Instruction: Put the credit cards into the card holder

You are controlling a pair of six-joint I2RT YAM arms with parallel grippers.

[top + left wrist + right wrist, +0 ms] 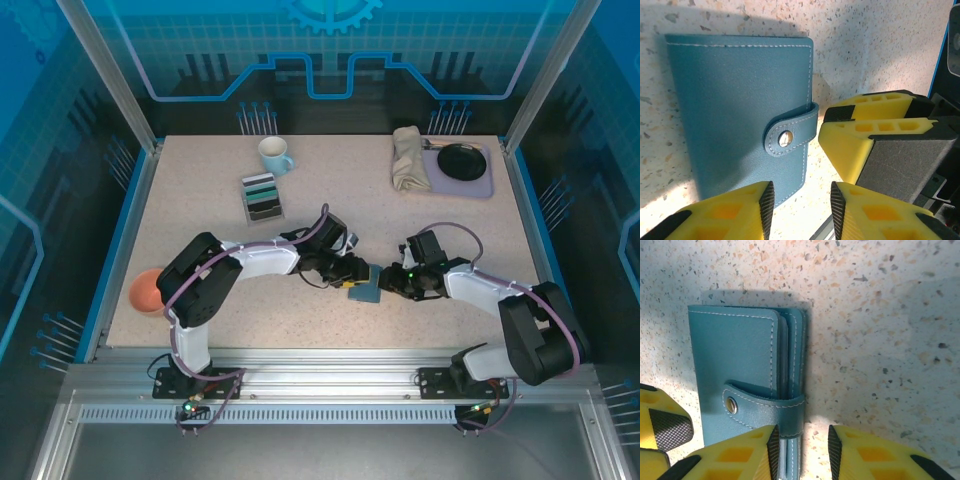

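Yellow fingers with black ribbed pads form the left gripper (801,195). Its jaws stand partly apart, with bare speckled tabletop (880,45) showing between them. They grasp nothing, and a corner of the card holder (735,100) lies just beside one pad (767,200). The right gripper (801,437) faces it from the opposite side, its jaws likewise released to a narrow gap. The card holder's layered edge runs into that gap close to one pad; whether they touch I cannot tell.

The card holder lies flat and closed between the two grippers, its strap (792,132) snapped over one long edge. From above, it sits about midway across the tabletop, nearer the near edge than the far one, with open surface beyond it.

The credit cards (262,188) stand in a pale grey rack (268,215) well apart, toward the far left, with a light blue mug (275,155) just beyond. An orange bowl (146,290) sits at the left edge. A folded cloth (408,158) and a purple tray (487,185) carrying a black dish (461,160) occupy the far right corner.
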